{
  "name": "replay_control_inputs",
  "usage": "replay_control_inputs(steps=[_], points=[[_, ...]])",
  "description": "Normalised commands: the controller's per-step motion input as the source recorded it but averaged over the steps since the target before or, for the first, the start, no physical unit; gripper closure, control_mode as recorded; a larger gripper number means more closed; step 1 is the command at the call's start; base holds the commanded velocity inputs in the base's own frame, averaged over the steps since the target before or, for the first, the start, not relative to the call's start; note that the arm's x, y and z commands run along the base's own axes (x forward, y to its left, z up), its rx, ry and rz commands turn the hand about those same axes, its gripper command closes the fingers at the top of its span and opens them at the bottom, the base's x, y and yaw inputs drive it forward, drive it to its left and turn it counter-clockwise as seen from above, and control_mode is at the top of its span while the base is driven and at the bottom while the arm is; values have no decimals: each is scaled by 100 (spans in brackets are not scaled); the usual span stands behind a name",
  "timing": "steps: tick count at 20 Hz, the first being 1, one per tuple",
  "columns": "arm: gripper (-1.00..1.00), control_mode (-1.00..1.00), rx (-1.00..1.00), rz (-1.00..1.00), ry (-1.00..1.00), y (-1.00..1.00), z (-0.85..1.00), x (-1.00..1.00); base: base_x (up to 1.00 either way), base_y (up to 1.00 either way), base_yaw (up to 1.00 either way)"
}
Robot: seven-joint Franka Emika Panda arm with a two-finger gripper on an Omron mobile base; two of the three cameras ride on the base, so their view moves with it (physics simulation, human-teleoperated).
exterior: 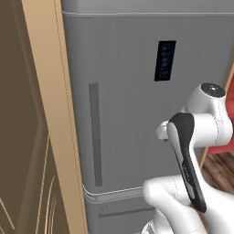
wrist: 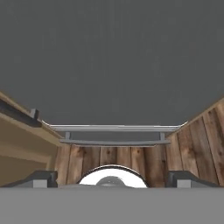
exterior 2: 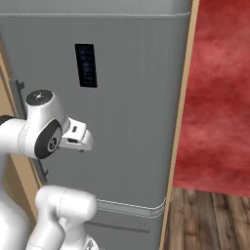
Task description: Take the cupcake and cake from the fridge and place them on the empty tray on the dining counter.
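Note:
The tall grey fridge [exterior: 128, 91] [exterior 2: 127, 107] stands shut right in front of me. Its long raised handle [exterior: 95, 135] runs down the door's left side, and a dark display panel [exterior: 164, 60] sits near the top. My gripper [wrist: 112, 179] hangs close to the door [wrist: 113, 61] and points down along it. It is open, with the fingertips [wrist: 41, 178] far apart and nothing between them. The cupcake and the cake are hidden. The tray and the dining counter are out of view.
A tan wooden cabinet panel [exterior: 45, 114] borders the fridge on the left. To the right are a red wall [exterior 2: 215, 97] and a wooden plank floor [exterior 2: 210, 219]. The fridge's lower drawer front [exterior: 119, 210] sits below the door, just behind my white arm [exterior: 196, 137].

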Motion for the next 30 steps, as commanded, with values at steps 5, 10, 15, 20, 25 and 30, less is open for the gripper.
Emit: replay_control_inputs(steps=[5,10,15,20,25,30], points=[[-100,100,0,0,0,0,0,0,-65,0,0],[-100,100,0,0,0,0,0,0,-48,11,3],[-100,100,0,0,0,0,0,0,-26,29,9],[-100,100,0,0,0,0,0,0,-26,33,11],[-100,100,0,0,0,0,0,0,-42,34,8],[-100,100,0,0,0,0,0,0,-43,37,5]])
